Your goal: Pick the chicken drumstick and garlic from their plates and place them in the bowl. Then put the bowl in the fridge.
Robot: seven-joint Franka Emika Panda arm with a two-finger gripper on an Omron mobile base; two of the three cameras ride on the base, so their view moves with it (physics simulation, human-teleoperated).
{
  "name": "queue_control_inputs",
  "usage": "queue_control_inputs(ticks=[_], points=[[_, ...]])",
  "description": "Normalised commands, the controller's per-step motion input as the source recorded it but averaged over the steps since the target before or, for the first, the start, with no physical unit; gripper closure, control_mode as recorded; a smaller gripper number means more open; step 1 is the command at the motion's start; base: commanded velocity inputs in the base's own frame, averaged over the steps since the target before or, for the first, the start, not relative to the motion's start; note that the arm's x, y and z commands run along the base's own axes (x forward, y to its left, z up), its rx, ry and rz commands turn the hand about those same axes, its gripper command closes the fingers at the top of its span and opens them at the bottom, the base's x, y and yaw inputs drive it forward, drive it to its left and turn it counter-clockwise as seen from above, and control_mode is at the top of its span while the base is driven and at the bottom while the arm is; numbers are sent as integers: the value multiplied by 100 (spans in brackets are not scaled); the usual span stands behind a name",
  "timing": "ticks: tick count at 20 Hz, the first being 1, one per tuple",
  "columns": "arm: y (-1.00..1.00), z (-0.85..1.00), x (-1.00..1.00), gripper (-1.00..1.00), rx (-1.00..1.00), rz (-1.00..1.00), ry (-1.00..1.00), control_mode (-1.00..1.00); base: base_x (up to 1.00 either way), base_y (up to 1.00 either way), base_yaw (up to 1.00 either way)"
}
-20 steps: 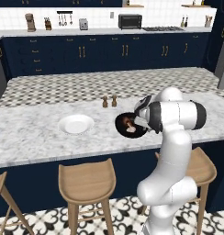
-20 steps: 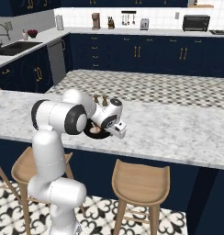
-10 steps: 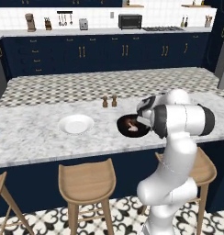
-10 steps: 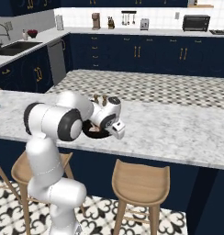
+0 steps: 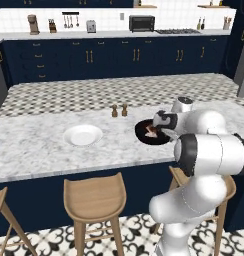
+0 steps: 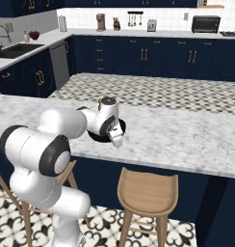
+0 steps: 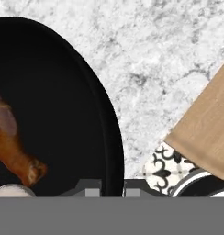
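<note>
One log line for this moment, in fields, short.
stage: carry bowl | drumstick: in bowl | hand: at bowl rim | white plate: bare

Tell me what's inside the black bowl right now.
In the bowl lies the chicken drumstick, bone end toward the rim. A pale rounded thing at the hand view's bottom edge may be the garlic, mostly cut off.

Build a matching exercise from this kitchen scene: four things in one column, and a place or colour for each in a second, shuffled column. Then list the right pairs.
Things:
1. chicken drumstick
2. bowl
3. white plate
4. stool

Places and colours:
A. empty, on the marble counter left of the bowl
B. black, at the counter's near edge
C. wooden, on the floor below the counter
D. lying inside the bowl

Pairs: 1-D, 2-B, 3-A, 4-C
</note>
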Motion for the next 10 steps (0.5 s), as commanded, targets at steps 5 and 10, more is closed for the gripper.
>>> queue_control_inputs(ticks=[5, 10], points=[[3, 33, -67, 100, 0, -61, -5, -100, 0, 0, 0], [5, 86, -87, 100, 7, -33, -3, -100, 0, 0, 0]])
